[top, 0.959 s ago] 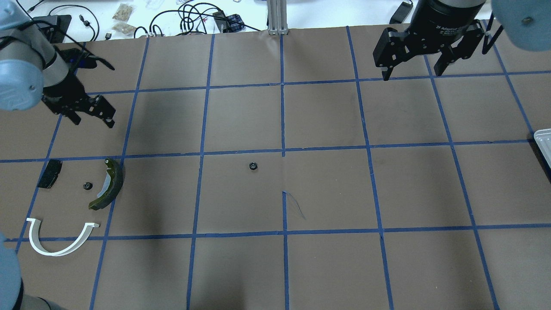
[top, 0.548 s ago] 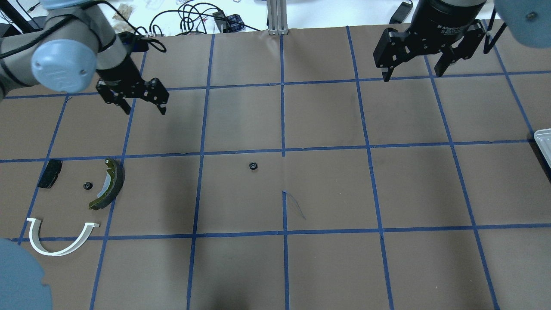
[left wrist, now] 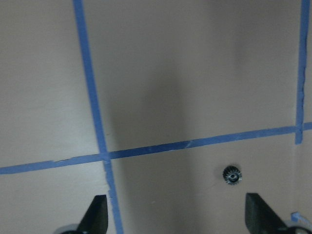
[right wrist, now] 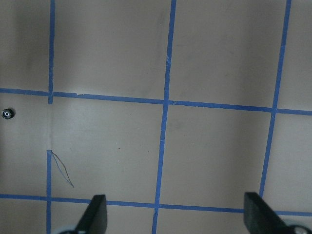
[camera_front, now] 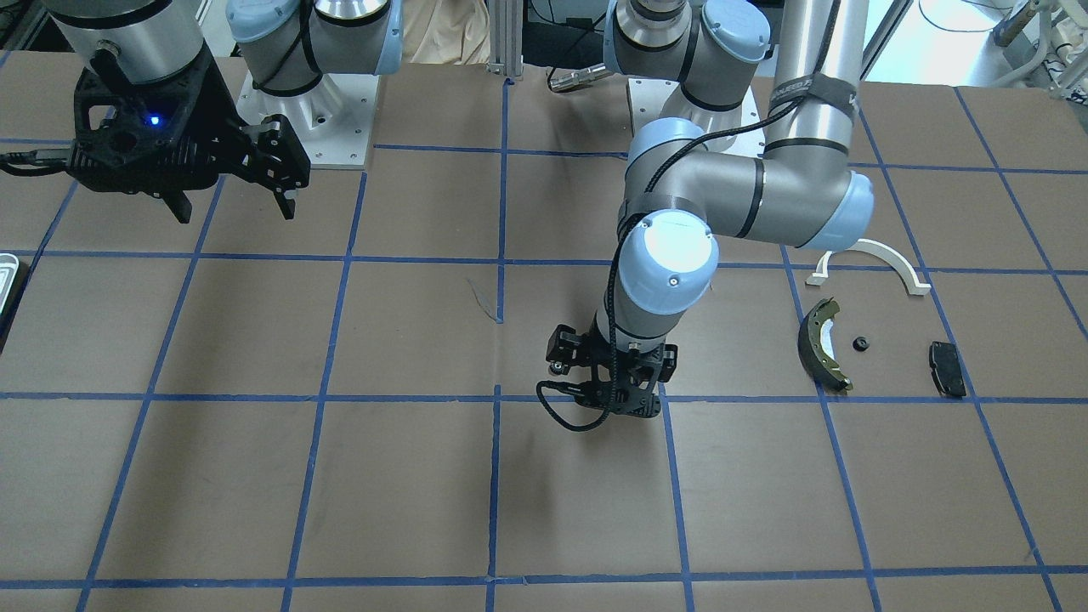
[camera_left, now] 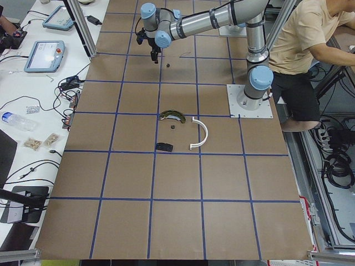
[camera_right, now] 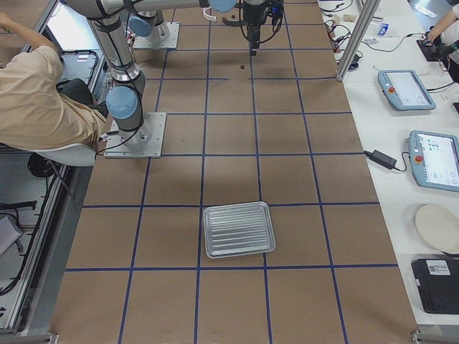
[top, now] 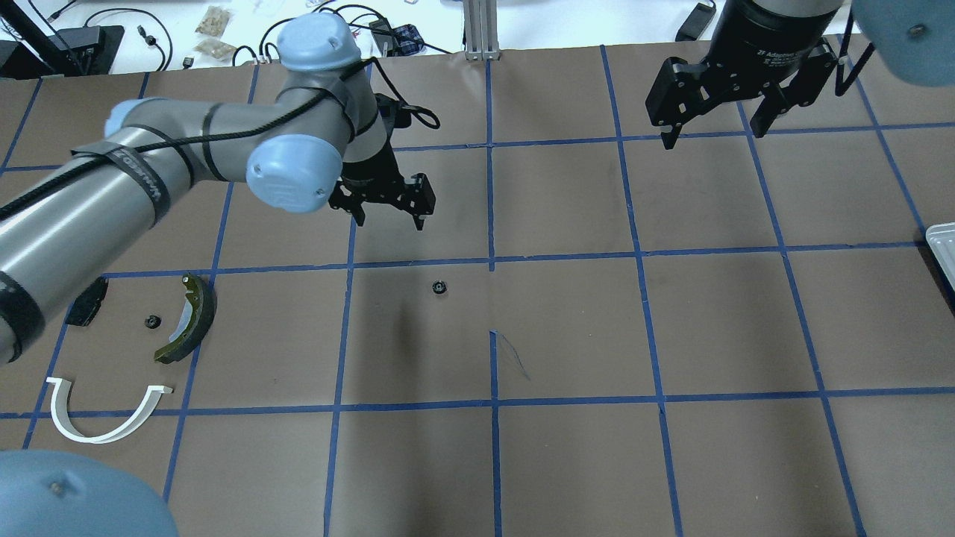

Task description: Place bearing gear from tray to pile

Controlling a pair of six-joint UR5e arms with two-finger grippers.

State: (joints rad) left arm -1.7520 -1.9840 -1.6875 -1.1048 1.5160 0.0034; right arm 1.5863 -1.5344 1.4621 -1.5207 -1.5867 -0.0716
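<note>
In abt a sec my left gripper (top: pixel 390 216) swung from by the pile (top: pixel 186 321) to mid-table. It's spread, empty, near the bearing gear (top: pixel 439 287), which lies on the paper, well apart from the tray (top: pixel 941 250). Right gripper (top: pixel 712 134) spread, idle. Pickup's next, I reckon.

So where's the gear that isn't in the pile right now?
Overhead view: the gear lies alone near table centre, just left of the middle tape crossing, with the left tool hovering close by.
</note>
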